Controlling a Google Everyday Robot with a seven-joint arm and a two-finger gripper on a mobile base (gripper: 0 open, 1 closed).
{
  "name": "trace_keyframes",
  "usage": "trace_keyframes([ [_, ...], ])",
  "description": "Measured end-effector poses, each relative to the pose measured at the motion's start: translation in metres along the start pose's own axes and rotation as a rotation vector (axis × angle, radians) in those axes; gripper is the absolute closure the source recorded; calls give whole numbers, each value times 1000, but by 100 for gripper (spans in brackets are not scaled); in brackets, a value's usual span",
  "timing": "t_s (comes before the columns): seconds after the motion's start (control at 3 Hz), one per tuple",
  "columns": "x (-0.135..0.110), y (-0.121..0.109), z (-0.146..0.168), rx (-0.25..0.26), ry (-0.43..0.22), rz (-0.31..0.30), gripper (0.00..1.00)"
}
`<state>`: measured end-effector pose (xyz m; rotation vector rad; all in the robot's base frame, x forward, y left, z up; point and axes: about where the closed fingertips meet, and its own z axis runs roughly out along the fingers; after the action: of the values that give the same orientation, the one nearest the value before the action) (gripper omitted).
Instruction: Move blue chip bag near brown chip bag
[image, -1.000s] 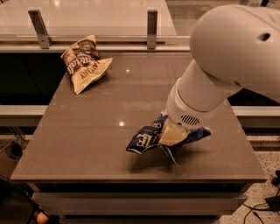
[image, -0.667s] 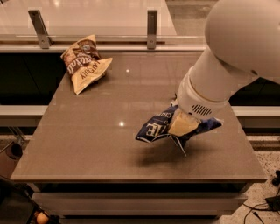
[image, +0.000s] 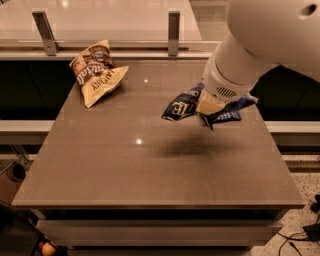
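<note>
The blue chip bag (image: 182, 106) is crumpled, dark blue with white lettering, and hangs in the air above the right half of the brown table (image: 125, 165); its shadow falls on the tabletop below. My gripper (image: 209, 106) is shut on the bag's middle, under the big white arm. The brown chip bag (image: 97, 71) lies flat at the table's far left corner, well apart from the blue bag.
A glass rail on two metal posts (image: 174, 32) runs along the table's far edge. The white arm (image: 265, 45) fills the upper right. Cables lie on the floor at the lower right (image: 300, 235).
The gripper has lifted the blue chip bag off the tabletop and carried it up and away from the front edge. The brown chip bag has not moved.
</note>
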<state>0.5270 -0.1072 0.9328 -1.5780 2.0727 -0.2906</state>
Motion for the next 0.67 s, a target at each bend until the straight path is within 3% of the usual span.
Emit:
trace_keyframes([
  [0.33, -19, -47, 3, 138, -53, -34, 100],
  [0.67, -47, -81, 6, 237, -137, -89, 100],
])
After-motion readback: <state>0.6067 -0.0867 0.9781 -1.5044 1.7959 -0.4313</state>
